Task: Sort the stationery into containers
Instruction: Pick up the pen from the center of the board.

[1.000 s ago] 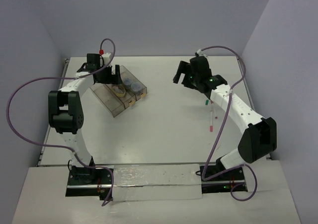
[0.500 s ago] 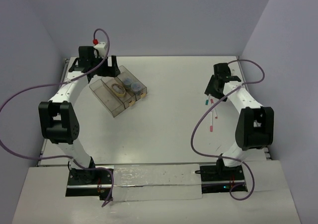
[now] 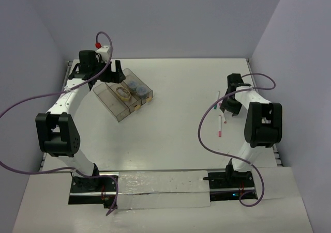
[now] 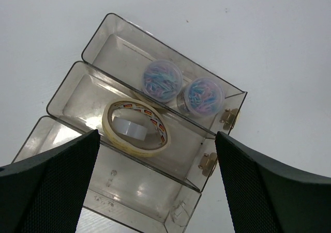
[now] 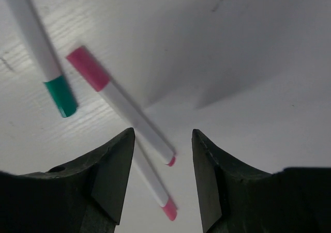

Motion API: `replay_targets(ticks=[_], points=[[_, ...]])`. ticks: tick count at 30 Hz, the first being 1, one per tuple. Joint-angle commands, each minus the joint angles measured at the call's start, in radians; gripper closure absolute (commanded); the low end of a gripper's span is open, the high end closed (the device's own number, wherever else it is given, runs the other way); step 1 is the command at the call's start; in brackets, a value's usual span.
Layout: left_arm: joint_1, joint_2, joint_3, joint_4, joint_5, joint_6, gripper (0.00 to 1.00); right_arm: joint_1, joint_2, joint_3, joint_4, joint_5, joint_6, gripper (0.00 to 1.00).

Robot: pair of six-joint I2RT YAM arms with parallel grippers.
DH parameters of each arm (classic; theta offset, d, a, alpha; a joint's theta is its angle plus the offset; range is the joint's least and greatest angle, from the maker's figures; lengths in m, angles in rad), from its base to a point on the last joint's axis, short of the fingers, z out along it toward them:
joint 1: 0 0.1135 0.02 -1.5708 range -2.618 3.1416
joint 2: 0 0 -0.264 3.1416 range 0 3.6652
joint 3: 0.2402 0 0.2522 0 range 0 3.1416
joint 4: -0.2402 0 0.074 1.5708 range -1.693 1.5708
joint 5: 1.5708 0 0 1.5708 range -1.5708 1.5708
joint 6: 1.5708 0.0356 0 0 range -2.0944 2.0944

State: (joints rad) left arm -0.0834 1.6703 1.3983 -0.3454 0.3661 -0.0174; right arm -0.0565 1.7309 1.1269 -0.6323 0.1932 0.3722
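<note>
Over on the far left of the table (image 3: 176, 135), the left gripper (image 3: 111, 74) hangs above the containers (image 3: 109, 101) with its fingers (image 4: 51, 191) spread as wide as they go and nothing between them; its wrist view looks straight down into the three joined clear bins, tan tabs (image 4: 229, 118) at one end; the right-hand bin holds a round tub (image 4: 162, 80) of bluish clips and a second tub (image 4: 202, 95) just beside it; the middle bin holds a tan tape roll (image 4: 109, 132) lying flat, a small clear ring (image 4: 129, 128) sitting inside its loop; the left-hand bin shows only bare plastic; now across to the right side, where the right gripper (image 5: 163, 140) is down low over the loose pens, jaws partly open; a green-tipped pen (image 5: 36, 42) lies off to one side, clear of the fingers; a pink-capped pen (image 5: 129, 114) runs slantwise with its far end right in the gap between the pads; a second pen (image 5: 152, 181) with a pink tip lies just beside it, close along one finger (image 5: 111, 176); the gap is wider than either pen and nothing is pinched; the pens sit on the tabletop, well apart from the bins.
</note>
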Motion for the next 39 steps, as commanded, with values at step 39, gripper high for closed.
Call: replay_targets(ticks=[39], points=[[-0.001,0.022,0.026,0.005,0.113,-0.023,0.01,0.155,-0.149,-0.319,0.026,-0.007,0.136,0.6]])
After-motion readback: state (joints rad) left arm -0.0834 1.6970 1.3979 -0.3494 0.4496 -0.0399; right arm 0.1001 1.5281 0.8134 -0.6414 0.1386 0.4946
